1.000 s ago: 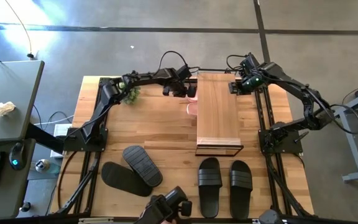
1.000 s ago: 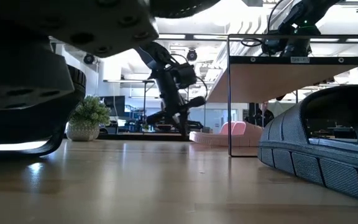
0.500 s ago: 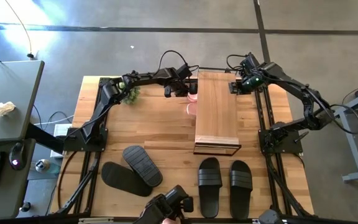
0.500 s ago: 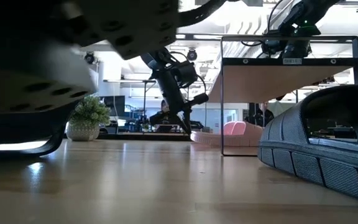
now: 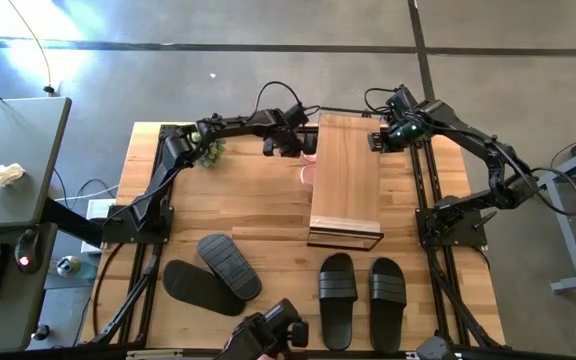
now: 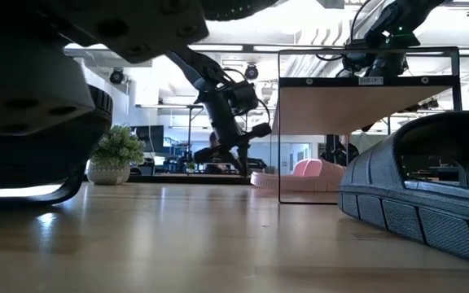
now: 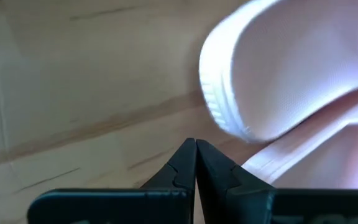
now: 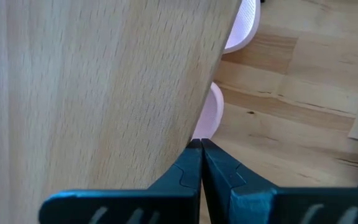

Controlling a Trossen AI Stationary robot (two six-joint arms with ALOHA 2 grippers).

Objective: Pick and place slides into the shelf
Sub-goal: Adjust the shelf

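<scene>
Slides lie in three places: a pink pair [image 5: 309, 166] sits partly under the shelf [image 5: 346, 180] at its left edge, near the worktop's [image 5: 268, 210] far end; one black pair [image 5: 361, 297] rests strap-up, side by side, just in front of the shelf's near end; the other black pair [image 5: 213, 273] lies sole-up and overlapping toward the near left. The left tool [image 5: 286, 147] hangs low beside the pink pair with its fingers pressed together, holding nothing; its wrist view shows the closed tips just short of a pink slide's rounded edge. The right tool [image 5: 380, 140] is over the shelf's far right corner, fingers also pressed together and empty, the plank's edge running just beside the tips in its wrist view. The slides look like light moulded foam, springy rather than stiff, with ribbed straps and ridged soles that should not slip much in a grip. The arched strap seems the best place to take hold on the upright pairs; the overturned ones offer only the sole's side edge, where a pinch may squash or twist them. A small potted plant [image 5: 208, 150] stands behind the left arm.
</scene>
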